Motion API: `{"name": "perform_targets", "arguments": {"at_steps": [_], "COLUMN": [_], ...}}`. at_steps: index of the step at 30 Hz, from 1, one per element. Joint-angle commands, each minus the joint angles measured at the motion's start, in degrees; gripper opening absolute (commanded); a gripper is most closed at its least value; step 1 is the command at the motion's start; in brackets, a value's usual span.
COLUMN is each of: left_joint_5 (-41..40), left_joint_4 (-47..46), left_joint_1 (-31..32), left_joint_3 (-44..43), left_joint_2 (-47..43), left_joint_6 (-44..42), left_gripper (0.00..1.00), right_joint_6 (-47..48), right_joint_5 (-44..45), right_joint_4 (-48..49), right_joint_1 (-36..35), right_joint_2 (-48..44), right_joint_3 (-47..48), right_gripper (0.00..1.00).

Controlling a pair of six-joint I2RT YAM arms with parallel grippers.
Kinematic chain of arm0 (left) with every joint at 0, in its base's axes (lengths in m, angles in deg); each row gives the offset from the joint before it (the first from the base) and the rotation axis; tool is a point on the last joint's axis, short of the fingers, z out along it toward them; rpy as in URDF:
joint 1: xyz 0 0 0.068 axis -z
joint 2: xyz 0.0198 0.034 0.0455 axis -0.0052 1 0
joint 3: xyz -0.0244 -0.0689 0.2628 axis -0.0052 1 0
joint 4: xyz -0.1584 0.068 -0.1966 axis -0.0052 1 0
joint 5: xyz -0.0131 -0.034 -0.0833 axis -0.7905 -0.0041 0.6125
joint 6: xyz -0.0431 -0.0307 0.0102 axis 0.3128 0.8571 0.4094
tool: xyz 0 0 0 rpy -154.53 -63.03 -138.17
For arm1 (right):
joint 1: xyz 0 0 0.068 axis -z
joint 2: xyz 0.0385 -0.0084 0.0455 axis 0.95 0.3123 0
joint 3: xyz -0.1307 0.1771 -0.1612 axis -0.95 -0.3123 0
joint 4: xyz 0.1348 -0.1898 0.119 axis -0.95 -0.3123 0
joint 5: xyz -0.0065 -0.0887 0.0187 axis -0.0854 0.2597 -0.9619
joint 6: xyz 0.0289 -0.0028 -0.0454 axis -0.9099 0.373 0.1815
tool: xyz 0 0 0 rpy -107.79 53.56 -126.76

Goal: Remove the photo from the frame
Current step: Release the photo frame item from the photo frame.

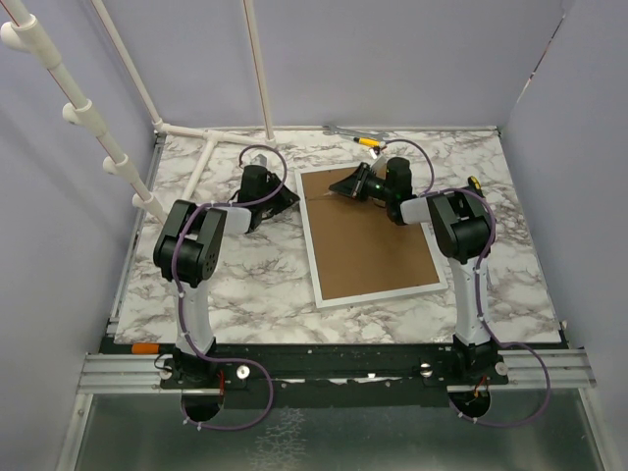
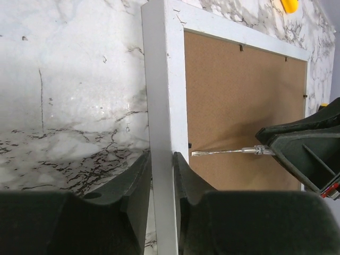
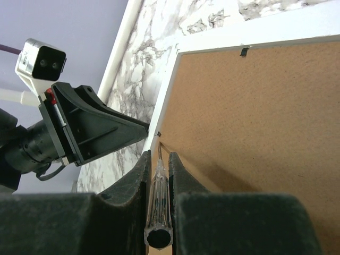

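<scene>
Slippage is threatening: your right claw (image 3: 158, 170) is clamping the screwdriver (image 3: 159, 212), prying at the frame (image 2: 159, 95)'s left rail. Your left claw (image 2: 162, 162) is straddling that rail, grip unclear. The frame is lying face-down on the counter (image 1: 245, 285), hiding the photo; a skidding tip could gouge its backing board (image 2: 239, 106).

Photo hidden under face-down frame (image 1: 308, 235), yellow handle (image 2: 289, 5) cropped
</scene>
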Motion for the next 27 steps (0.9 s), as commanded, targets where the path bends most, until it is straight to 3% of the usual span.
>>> {"name": "perform_targets", "arguments": {"at_steps": [1,27], "left_joint_5": [-2.34,1.57], "left_joint_4": [0.20,-0.57], "left_joint_1": [-0.01,0.25], "left_joint_3": [1.50,-3.76], "left_joint_2": [-2.95,1.55], "left_joint_6": [-0.18,0.76], "left_gripper": [0.26,0.30], "right_joint_6": [1.43,1.23], "right_joint_5": [2.25,0.80], "right_joint_4": [-3.02,-2.70], "right_joint_1": [0.43,-1.43], "right_joint_2": [-1.07,1.91], "right_joint_3": [0.60,3.14], "right_gripper": [0.01,0.01]}}
